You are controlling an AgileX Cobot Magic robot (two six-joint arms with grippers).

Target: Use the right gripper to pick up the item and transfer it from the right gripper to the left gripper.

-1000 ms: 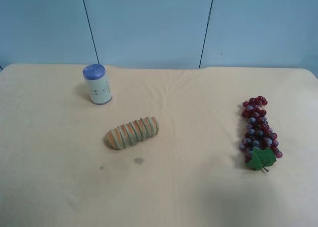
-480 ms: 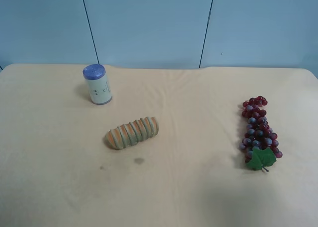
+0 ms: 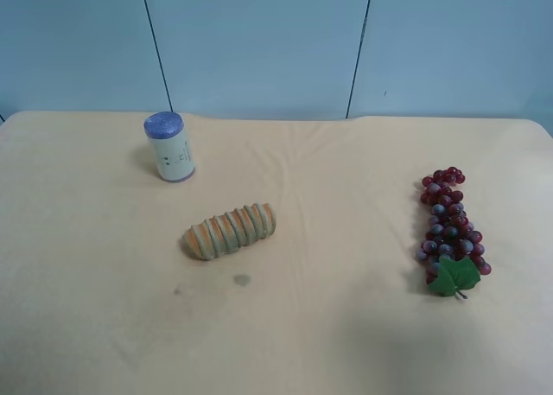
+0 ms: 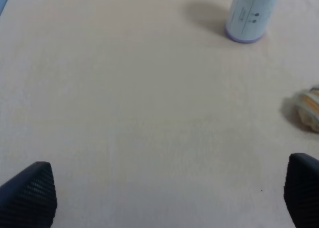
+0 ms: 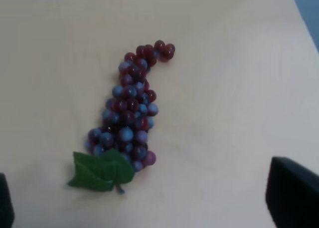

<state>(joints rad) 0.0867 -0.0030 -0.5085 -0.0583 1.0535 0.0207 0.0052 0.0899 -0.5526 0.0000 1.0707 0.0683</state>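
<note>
The bunch of dark red and purple grapes lies flat on the tan tablecloth at the exterior high view's right, its green leaf at the near end. No arm shows in that view. In the right wrist view the grapes lie ahead of my right gripper, which is open and empty; two black fingertips show at the frame's edges, apart from the bunch. My left gripper is open and empty over bare cloth, with its fingertips wide apart.
A white can with a blue lid stands at the back left of the exterior high view and shows in the left wrist view. An orange-and-green ribbed loaf lies mid-table; its end shows in the left wrist view.
</note>
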